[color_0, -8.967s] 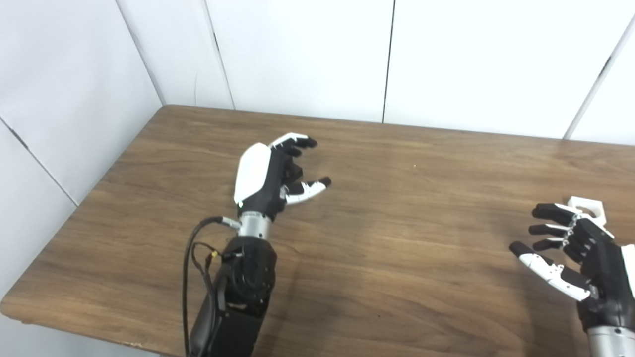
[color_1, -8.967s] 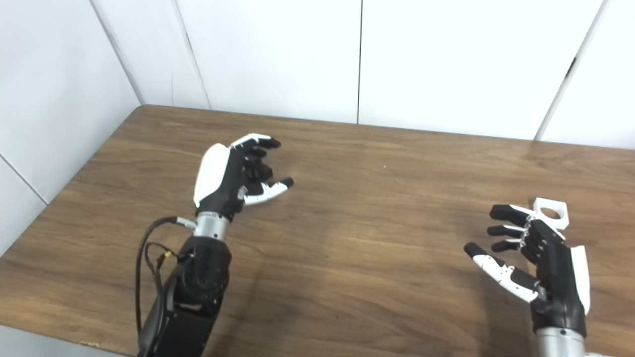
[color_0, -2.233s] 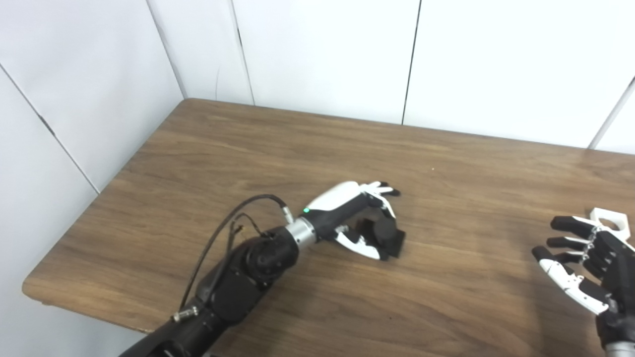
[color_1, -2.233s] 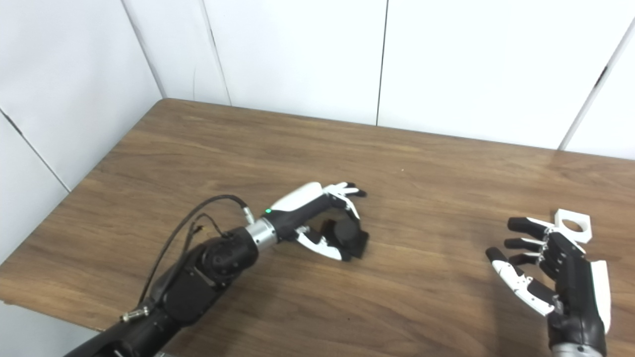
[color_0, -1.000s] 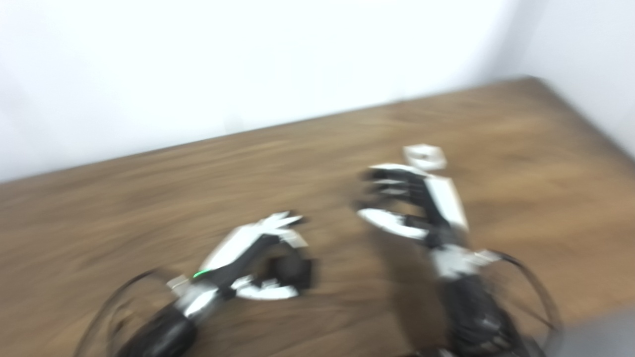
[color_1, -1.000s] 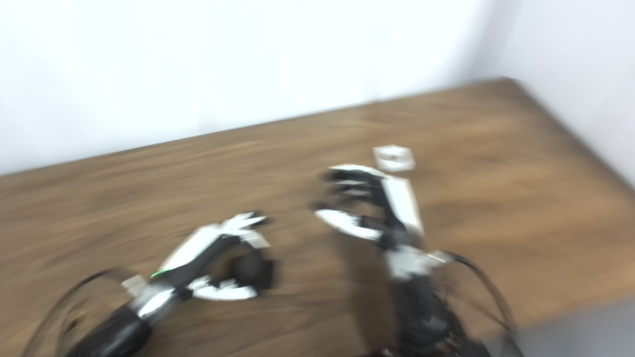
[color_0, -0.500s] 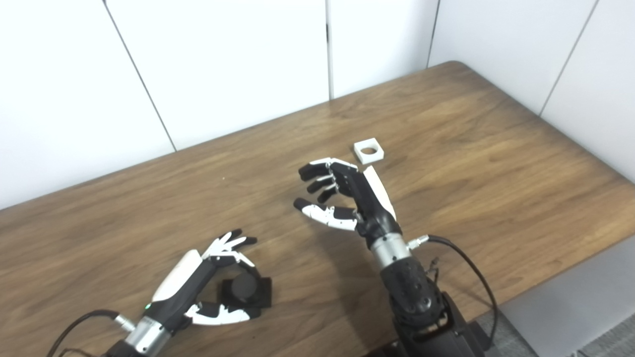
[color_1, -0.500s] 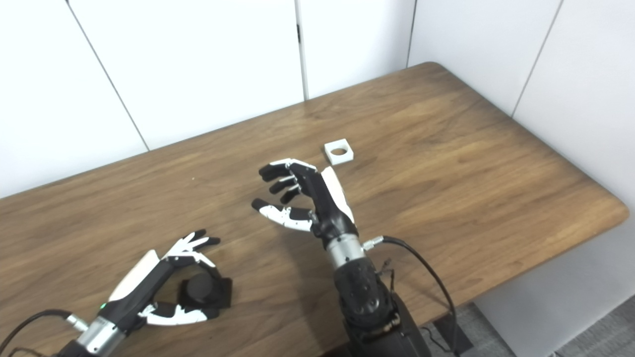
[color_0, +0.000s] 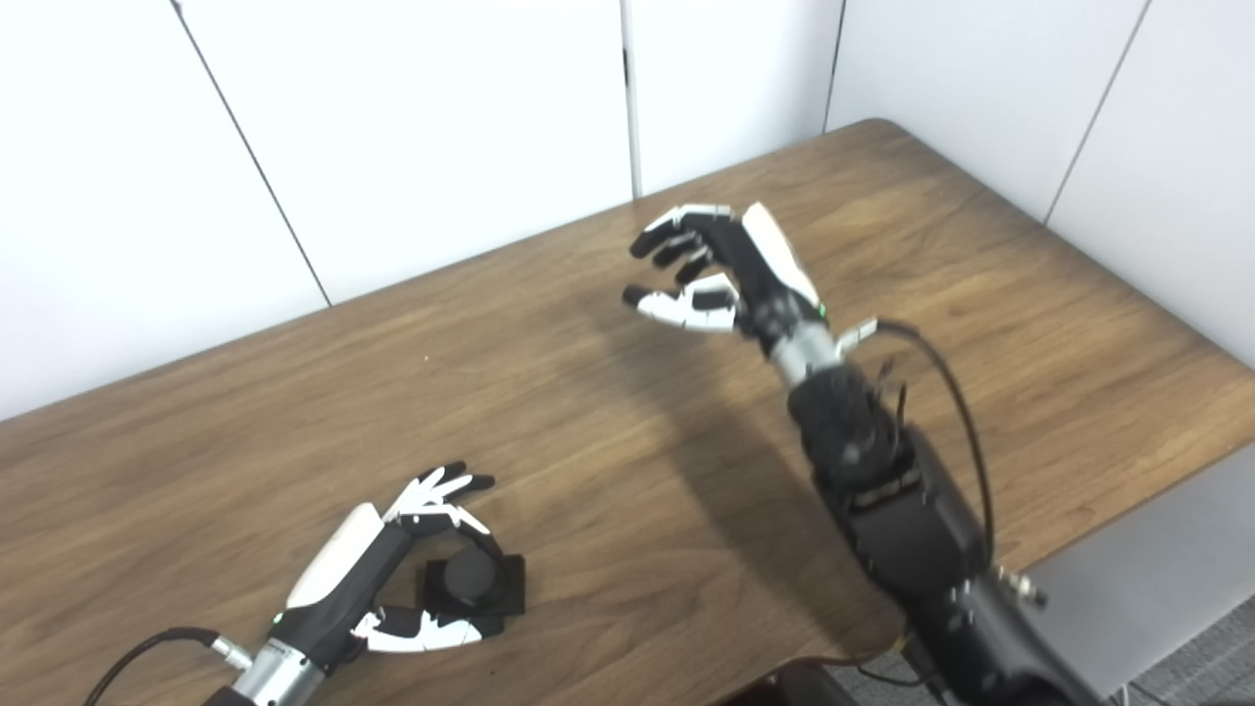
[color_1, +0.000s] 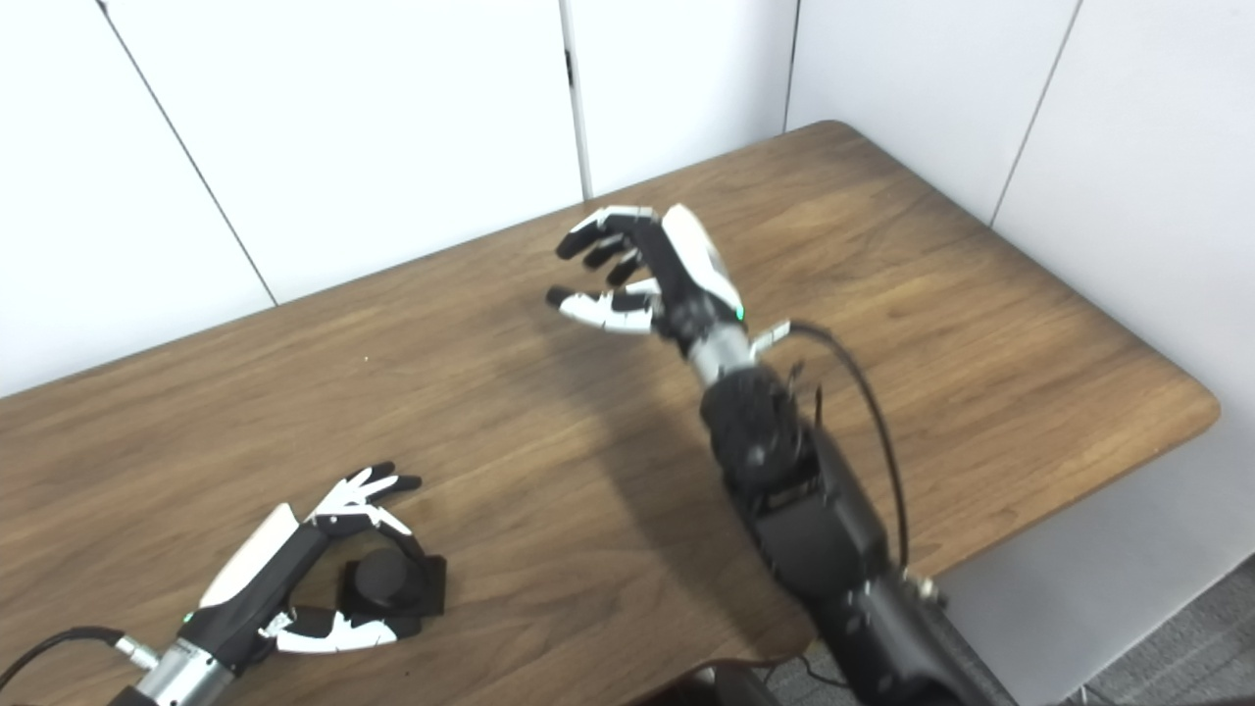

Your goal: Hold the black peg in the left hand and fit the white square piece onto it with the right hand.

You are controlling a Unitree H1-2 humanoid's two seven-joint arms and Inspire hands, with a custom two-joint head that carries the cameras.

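Left eye view and right eye view show the same layout. The right hand (color_0: pixel 721 270), black with white shells, is raised over the far part of the brown wood-grain table (color_0: pixel 1029 324), fingers spread and curled, thumb apart, holding nothing. The white square piece is partly visible in both views, just behind the right hand's thumb. The left hand (color_1: pixel 294 579) rests low at the near left, fingers and thumb curved around the black peg on its square black base (color_1: pixel 392 585); the peg stands on the table, and a closed grip cannot be confirmed. Half a second earlier, the right hand was nearer the robot and the white square piece lay exposed just beyond it; the left hand and peg are unchanged. A grey floor (color_1: pixel 1128 608) shows past the table's right edge. No writing is legible.
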